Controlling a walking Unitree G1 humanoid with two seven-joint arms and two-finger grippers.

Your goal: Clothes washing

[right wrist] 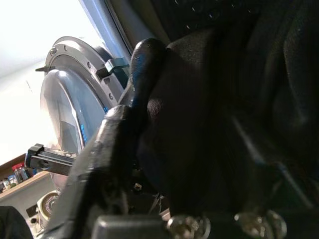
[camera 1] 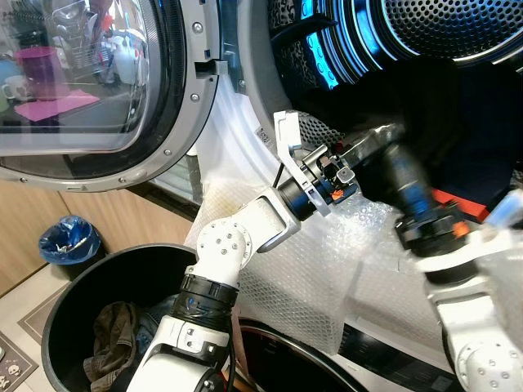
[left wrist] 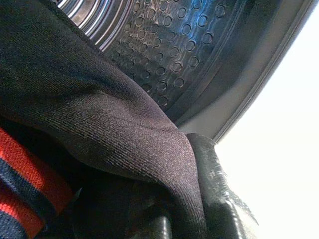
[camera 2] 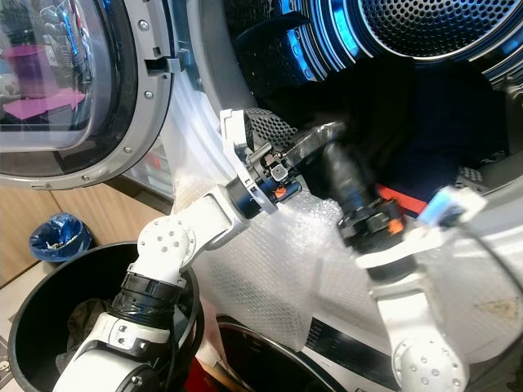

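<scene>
Both end effectors reach into the washing machine drum (camera 1: pixel 458 24), buried in the dark clothes (left wrist: pixel 94 114) heaped there. Left end effector (camera 1: pixel 372 151) and right end effector (camera 2: pixel 327 135) are blurred and cloth-covered, so I cannot tell their spread. A black laundry bin (camera 1: pixel 61 314) sits well below them.

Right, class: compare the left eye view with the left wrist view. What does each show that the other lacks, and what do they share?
Left eye view alone: the open washer door, the black basket holding clothes, bubble wrap over the machine's front, a blue-lined bin, and both arms reaching into the drum.

Left wrist view alone: a red and navy striped fabric under the dark cloth, close up.

Both: the perforated drum and the dark garment the left pincer reaches into.
</scene>
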